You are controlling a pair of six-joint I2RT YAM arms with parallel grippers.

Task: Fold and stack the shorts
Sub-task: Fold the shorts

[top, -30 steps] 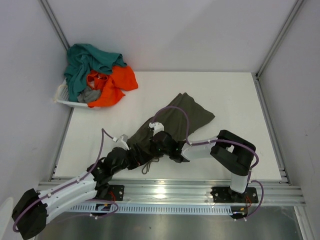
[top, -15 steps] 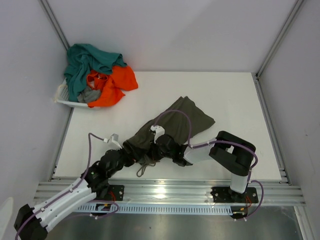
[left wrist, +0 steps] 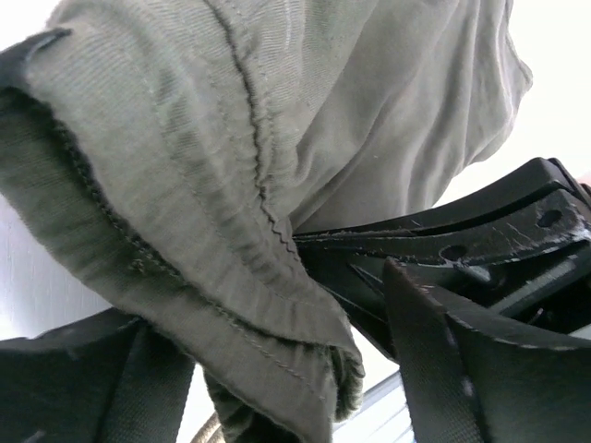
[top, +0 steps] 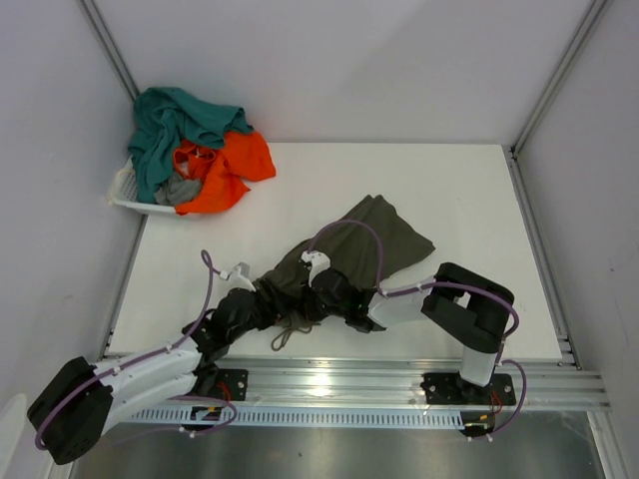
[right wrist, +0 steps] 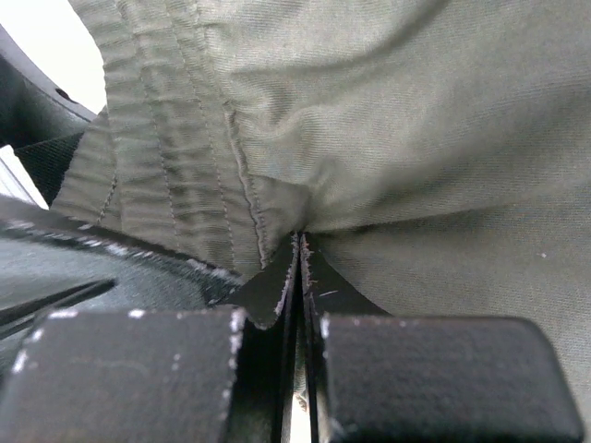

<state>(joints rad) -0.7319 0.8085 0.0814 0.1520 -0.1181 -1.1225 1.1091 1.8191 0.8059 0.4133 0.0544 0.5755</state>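
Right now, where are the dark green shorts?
In the top view, the dark olive-green cloth shorts lie mid-table toward the near edge, pinched by the right claw, far from the white plastic basket at the back-left corner.

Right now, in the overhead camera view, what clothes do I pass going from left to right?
From the left: teal shorts → orange shorts → olive-green shorts. The grey shorts overlap the teal and orange ones, so I've left them out.

White table (top: 479, 200) under olive shorts (top: 384, 235), basket (top: 125, 192)
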